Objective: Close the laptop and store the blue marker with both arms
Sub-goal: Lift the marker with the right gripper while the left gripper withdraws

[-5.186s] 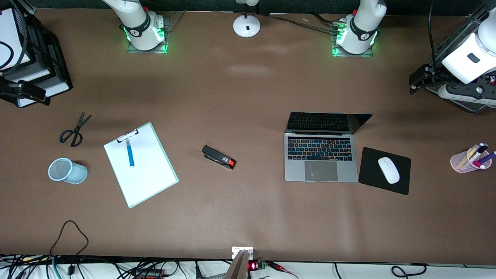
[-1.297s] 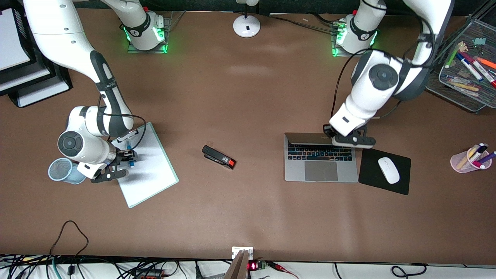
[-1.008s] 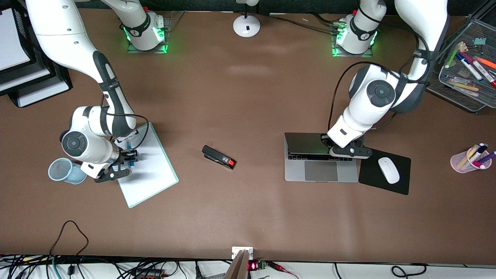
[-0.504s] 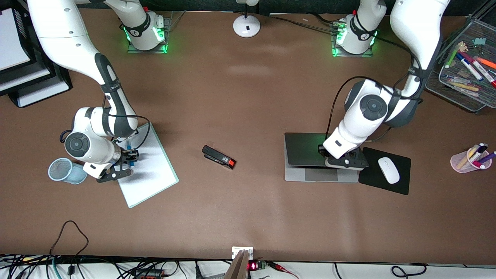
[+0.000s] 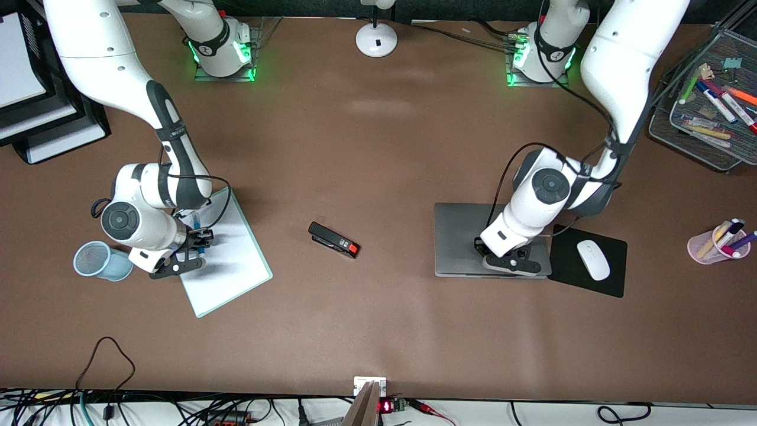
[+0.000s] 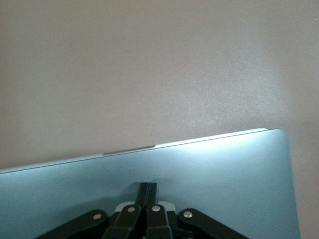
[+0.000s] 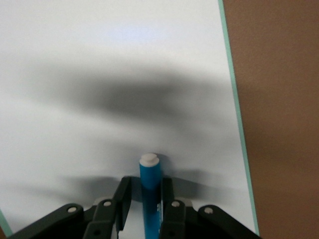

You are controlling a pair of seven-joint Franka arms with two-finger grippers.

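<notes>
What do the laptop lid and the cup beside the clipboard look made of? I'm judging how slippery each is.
The laptop lid, under the left gripper, looks like matte brushed metal: even grey, soft sheen. The pale blue cup seems to be fine wire mesh, showing a see-through grid, probably painted metal.

- Brown table (image 5: 378, 319) carries:
- closed laptop (image 5: 458, 236)
- black mouse pad (image 5: 565, 269)
- stapler (image 5: 333, 239)
- clipboard (image 5: 233, 266)
- mesh cup (image 5: 94, 261), upright
- pink pen cup (image 5: 707, 248)
- wire tray (image 5: 698, 142)
- white lamp base (image 5: 376, 39)
</notes>
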